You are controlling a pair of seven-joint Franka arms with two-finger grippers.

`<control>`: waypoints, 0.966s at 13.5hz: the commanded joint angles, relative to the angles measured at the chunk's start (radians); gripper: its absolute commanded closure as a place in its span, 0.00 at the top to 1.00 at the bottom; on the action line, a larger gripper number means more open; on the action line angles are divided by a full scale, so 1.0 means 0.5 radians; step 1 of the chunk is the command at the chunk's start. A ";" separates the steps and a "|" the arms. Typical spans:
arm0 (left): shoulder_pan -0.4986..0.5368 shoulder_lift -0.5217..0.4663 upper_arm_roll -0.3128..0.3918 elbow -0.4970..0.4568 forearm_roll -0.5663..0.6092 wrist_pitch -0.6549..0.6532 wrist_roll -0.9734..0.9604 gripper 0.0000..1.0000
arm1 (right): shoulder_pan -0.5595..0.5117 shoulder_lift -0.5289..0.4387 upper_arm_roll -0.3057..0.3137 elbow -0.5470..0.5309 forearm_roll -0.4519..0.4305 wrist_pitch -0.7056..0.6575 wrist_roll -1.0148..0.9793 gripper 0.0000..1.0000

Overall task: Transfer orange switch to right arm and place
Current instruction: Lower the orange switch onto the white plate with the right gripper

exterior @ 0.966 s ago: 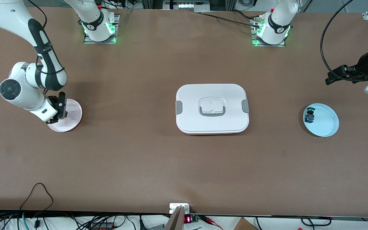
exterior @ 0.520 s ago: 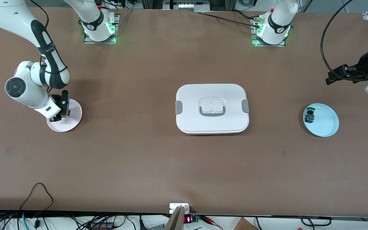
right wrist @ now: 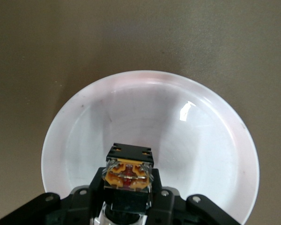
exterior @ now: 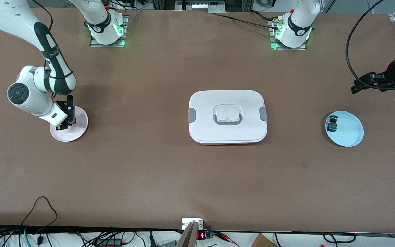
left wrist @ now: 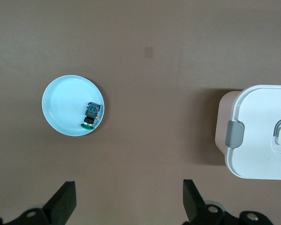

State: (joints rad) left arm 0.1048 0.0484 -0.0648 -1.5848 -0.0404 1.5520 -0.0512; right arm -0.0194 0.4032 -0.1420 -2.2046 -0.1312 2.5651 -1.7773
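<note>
A brown table (exterior: 149,171) is seen from above, with two white robot arms based along its top edge. The right gripper (exterior: 62,127) is lowered over a pink plate (exterior: 77,132) near the table's edge at the right arm's end. Its fingers are clamped on the orange switch (right wrist: 129,172), which is held just above the plate's inner floor, orange body pointing down toward it. The switch has already been handed over, so only the setting-down is judged to remain.

The left gripper (exterior: 357,87) hangs with its jaws spread wide and empty over the table's edge at the left arm's end, and this arm waits. Near it lies a light blue plate (exterior: 351,132) holding a second small switch with a green head and blue body (exterior: 332,125). A white lidded box (exterior: 228,116) with grey clips sits at the table's middle.

Risks are judged as follows. If the switch is let go while not yet resting on the plate, it could bounce or roll on its round head. The grip is near the plate's middle, but a tumble could still carry the switch off the plate onto the table. A descent too far could press the fingers into the plate and shift it.

Counted: two arms, two plates, two switches, one box.
</note>
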 commanded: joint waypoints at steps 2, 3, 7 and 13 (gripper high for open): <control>-0.004 0.041 0.004 0.083 0.035 -0.048 0.001 1.00 | -0.038 0.001 0.038 -0.036 0.008 0.116 -0.096 0.99; -0.004 0.041 0.004 0.083 0.035 -0.045 0.001 1.00 | -0.038 -0.009 0.045 -0.033 0.005 0.116 -0.096 1.00; -0.007 0.041 0.004 0.083 0.041 -0.048 -0.002 1.00 | -0.038 -0.085 0.066 -0.021 0.011 0.098 -0.099 1.00; -0.007 0.041 0.007 0.083 0.056 -0.039 0.004 1.00 | -0.029 -0.187 0.066 0.267 0.379 -0.343 0.068 1.00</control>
State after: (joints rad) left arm 0.1050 0.0500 -0.0645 -1.5824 -0.0404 1.5519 -0.0512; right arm -0.0201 0.3251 -0.1216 -2.1409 0.0234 2.4886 -1.7722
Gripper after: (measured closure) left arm 0.000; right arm 0.000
